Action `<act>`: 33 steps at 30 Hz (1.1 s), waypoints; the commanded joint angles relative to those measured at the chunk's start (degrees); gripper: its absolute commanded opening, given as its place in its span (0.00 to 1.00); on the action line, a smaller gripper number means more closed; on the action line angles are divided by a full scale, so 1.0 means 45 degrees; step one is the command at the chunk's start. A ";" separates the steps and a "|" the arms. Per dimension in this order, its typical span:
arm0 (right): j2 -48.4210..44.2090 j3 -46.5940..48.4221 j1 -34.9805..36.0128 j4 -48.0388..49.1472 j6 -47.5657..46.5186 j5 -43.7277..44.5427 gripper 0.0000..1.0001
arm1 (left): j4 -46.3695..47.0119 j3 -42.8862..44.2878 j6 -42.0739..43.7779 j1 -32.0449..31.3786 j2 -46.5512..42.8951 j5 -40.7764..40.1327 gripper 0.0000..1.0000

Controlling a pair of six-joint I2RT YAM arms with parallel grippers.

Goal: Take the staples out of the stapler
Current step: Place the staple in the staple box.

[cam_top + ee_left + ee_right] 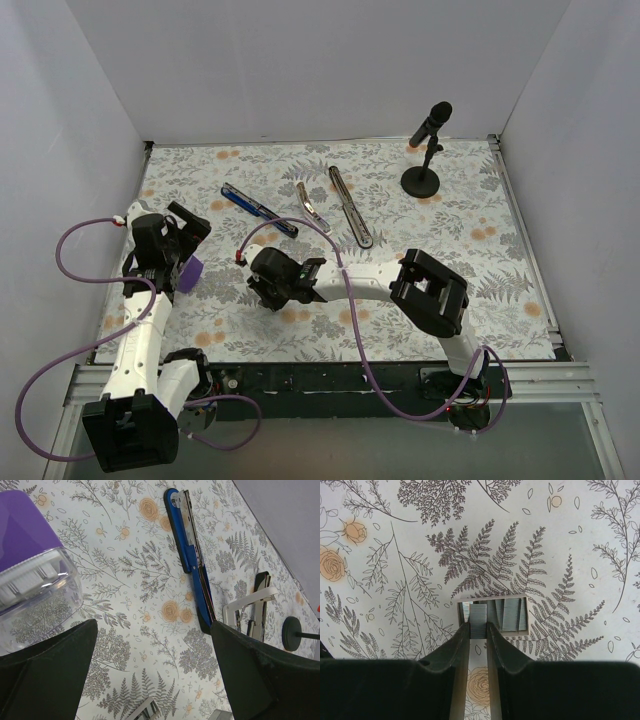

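One black microphone on a round-based stand [424,150] is counted. Left of it are seen three staplers: one blue-and-black, one white-and-silver [313,205], one long black; also one squat purple block [188,272] and several silvery-grey staple strips [511,615].

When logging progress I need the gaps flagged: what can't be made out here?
Right wrist: whether the right gripper clamps the staples or only flanks them; their number is too fine.
Top external: that gripper hides the staples.
Left wrist: what is in the stapler channel is too small to tell; the purple block is cut off by the left edge.
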 commanded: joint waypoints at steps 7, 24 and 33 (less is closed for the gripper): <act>-0.0574 0.0595 0.0069 0.0060 -0.0147 -0.0041 0.28 | 0.0164 -0.0141 0.0164 0.0065 -0.0142 0.0085 0.98; -0.1490 0.0498 -0.0125 -0.0096 -0.0147 0.0427 0.34 | 0.0339 -0.0200 0.0670 0.0065 -0.0142 0.1039 0.98; -0.3754 -0.2136 -0.1746 0.0159 0.0437 0.1089 0.39 | -0.0440 -0.0180 0.1179 0.0026 0.1437 0.6468 0.80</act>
